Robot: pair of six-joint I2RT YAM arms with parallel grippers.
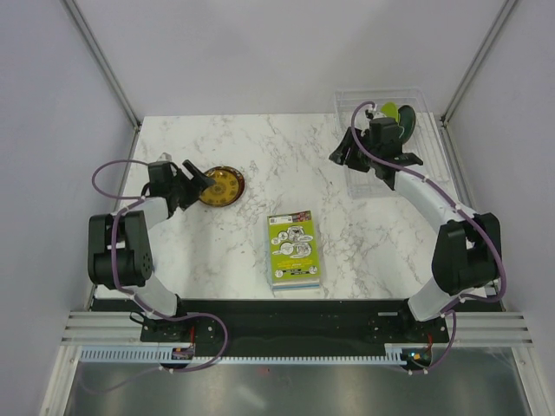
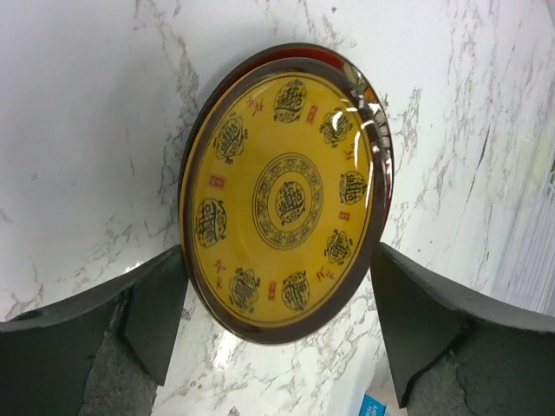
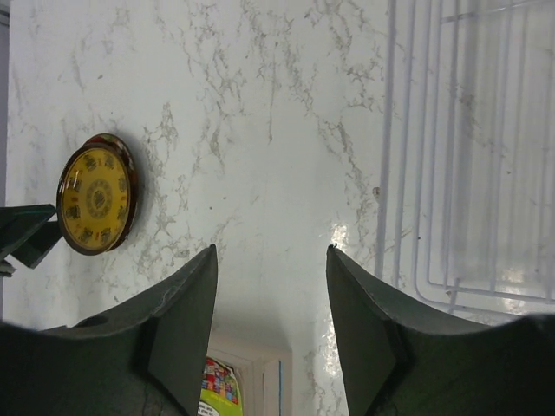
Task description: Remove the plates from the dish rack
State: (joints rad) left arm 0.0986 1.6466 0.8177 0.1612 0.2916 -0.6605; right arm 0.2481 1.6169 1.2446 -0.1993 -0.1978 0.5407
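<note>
Left gripper (image 2: 277, 334) stood with jaws wide apart, flanking the yellow plate (image 2: 282, 195), which lay stacked on the red plate (image 2: 334, 55) near the bench's (image 1: 260, 147) left edge. Right gripper (image 3: 270, 329) hung spread and empty beside the dish rack (image 3: 468, 173) at the far right corner, with the green plate (image 1: 390, 113) inside. The plates looked stiff, glazed, slippery and likely to chip, so best pinched at the rim.

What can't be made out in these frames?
Red plate: left wrist view, only a rim sliver shows under the yellow plate; pattern hidden.
Green plate: top view, mostly behind the right arm.
Book: right wrist view, cut by the bottom edge; top view, print too small.
</note>
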